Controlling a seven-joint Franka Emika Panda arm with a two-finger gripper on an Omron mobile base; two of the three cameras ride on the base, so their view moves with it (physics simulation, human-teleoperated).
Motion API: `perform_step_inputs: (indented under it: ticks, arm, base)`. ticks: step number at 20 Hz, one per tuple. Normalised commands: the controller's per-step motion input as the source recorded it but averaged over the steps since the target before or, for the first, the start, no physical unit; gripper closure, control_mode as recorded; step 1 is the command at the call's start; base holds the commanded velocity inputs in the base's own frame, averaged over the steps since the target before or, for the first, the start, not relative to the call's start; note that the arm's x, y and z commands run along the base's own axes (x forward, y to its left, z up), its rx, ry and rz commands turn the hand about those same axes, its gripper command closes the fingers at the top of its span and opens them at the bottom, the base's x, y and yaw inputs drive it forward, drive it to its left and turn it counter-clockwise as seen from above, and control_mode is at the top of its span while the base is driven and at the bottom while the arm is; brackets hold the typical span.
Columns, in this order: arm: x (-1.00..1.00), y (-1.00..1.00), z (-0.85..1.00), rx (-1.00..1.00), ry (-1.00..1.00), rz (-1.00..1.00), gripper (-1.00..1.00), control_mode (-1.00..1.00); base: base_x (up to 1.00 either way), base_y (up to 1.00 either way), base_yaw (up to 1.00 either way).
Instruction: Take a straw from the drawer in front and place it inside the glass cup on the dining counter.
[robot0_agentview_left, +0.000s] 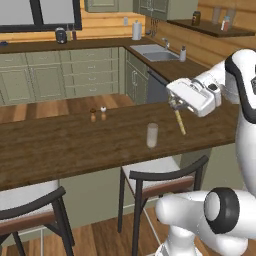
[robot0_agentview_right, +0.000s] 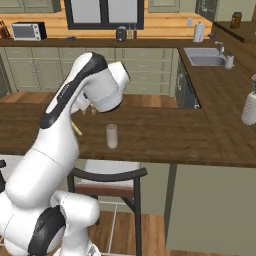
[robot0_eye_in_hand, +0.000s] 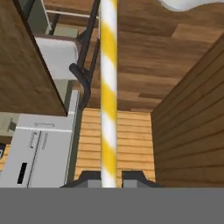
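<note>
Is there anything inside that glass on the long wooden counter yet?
No, the glass cup looks empty. The straw hangs beside it, gripped by the gripper above the dining counter.

On my dining counter (robot0_agentview_left: 60, 145): one glass cup (robot0_agentview_left: 152, 135), two small shakers (robot0_agentview_left: 98, 114), one white vase (robot0_agentview_right: 249, 107). Two chairs (robot0_agentview_left: 165, 180) stand below. One striped straw (robot0_eye_in_hand: 108, 87) sits in my one gripper (robot0_eye_in_hand: 109, 177).
</note>
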Motion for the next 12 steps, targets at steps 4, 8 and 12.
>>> perform_step_inputs:
  ticks: [4,8,12]
  arm:
    - [1.0,-0.27,0.0,0.22,0.25,0.03,1.0,-1.0]
    - [0.93,-0.26,0.17,0.16,0.18,0.05,1.0,-1.0]
    - [0.94,-0.13,0.23,0.07,0.05,0.0,1.0,-1.0]
  base:
    - [0.0,0.0,0.0]
    - [0.0,0.0,0.0]
    - [0.0,0.0,0.0]
